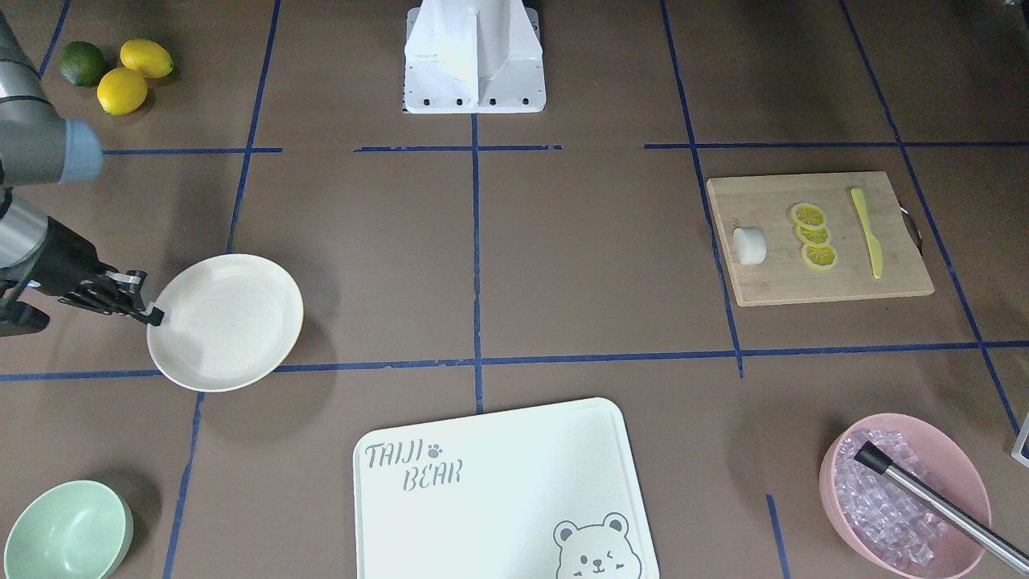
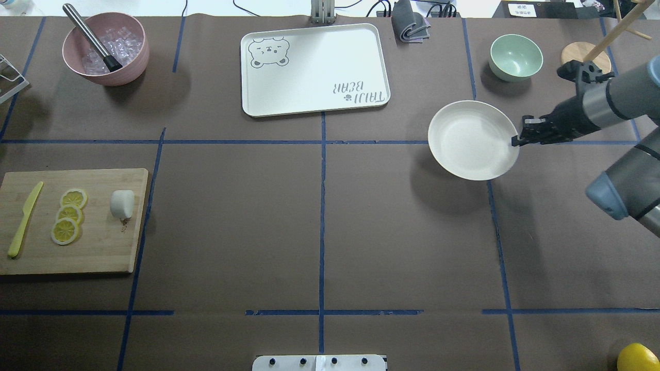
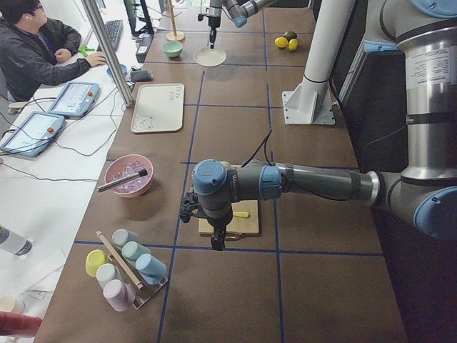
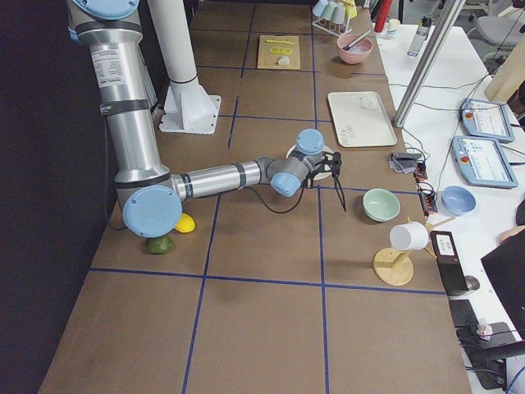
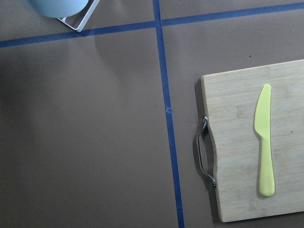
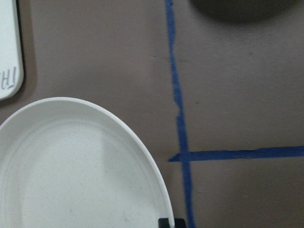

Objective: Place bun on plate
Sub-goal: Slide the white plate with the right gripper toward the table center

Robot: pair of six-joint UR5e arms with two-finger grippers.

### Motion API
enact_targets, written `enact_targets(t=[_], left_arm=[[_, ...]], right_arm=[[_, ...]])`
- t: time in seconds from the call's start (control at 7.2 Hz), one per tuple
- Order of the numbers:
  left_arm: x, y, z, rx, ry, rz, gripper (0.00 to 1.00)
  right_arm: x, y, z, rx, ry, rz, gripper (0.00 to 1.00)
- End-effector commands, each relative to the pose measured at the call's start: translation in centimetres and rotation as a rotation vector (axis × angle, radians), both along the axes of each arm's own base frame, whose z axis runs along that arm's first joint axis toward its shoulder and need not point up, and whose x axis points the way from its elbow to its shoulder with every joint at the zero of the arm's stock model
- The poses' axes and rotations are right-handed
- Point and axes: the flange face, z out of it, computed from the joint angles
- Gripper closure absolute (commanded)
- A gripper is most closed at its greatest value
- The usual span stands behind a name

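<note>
Fingers (image 1: pixel 145 312) of the right gripper (image 2: pixel 515 140) are drawn close together, pinching the rim of the plate (image 2: pixel 472 139) on its robot-right side; the right wrist view shows two black fingertips at that rim; the plate's shadow falls offset on the table (image 2: pixel 319 232), so it looks raised. The left gripper (image 3: pixel 218 241) shows only in the side view, hanging over the board (image 2: pixel 103 247), and I cannot tell whether its fingers are apart or together; it touches nothing that can be seen.

The bun (image 2: pixel 122 204) lies on the board at the table's far left end, well apart from the plate; just beside it sit three overlapping lemon slices (image 2: pixel 68 216), then a yellow knife (image 2: pixel 25 219) near the board's outer edge. The plate has nothing in it. A green bowl (image 2: pixel 515 56) stands near the plate, on the operators' side; the bear-printed tray (image 2: pixel 319 67) lies at the middle of that same side; a pink bowl (image 2: pixel 134 59) of ice with a metal tool stands beyond the board. Two lemons (image 1: pixel 133 72) and a lime (image 1: pixel 83 63) sit near the robot's base on its right.
</note>
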Motion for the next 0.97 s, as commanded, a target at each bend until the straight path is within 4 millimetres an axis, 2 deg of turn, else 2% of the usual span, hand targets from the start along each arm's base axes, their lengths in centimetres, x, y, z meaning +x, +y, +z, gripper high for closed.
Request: enact_targets(t=[0.0, 0.14, 0.28, 0.42, 0.56, 0.69, 0.83], left_arm=[[0.0, -0.1, -0.2, 0.006, 0.0, 0.0, 0.0], [0.0, -0.3, -0.4, 0.01, 0.0, 0.0, 0.0], [0.0, -0.3, -0.4, 0.01, 0.0, 0.0, 0.0], [0.1, -0.3, -0.4, 0.01, 0.0, 0.002, 0.0], [0.1, -0.3, -0.4, 0.009, 0.0, 0.002, 0.0], [0.1, -0.3, -0.4, 0.009, 0.002, 0.002, 0.0], [0.1, -0.3, -0.4, 0.009, 0.0, 0.003, 0.0]], right_arm=[[-10.6, 1.4, -7.4, -0.045, -0.029, 0.037, 0.99], [-16.5, 3.0, -11.2, -0.068, -0.004, 0.069, 0.99], [-21.3, 4.7, -14.6, -0.084, 0.036, 0.089, 0.98], [-24.9, 6.7, -17.4, -0.095, 0.049, 0.111, 0.98], [-26.3, 7.7, -19.2, -0.105, 0.044, 0.118, 0.98], [-26.9, 8.8, -19.8, -0.114, 0.04, 0.119, 0.97], [-27.2, 9.4, -19.9, -0.112, 0.037, 0.113, 0.71]])
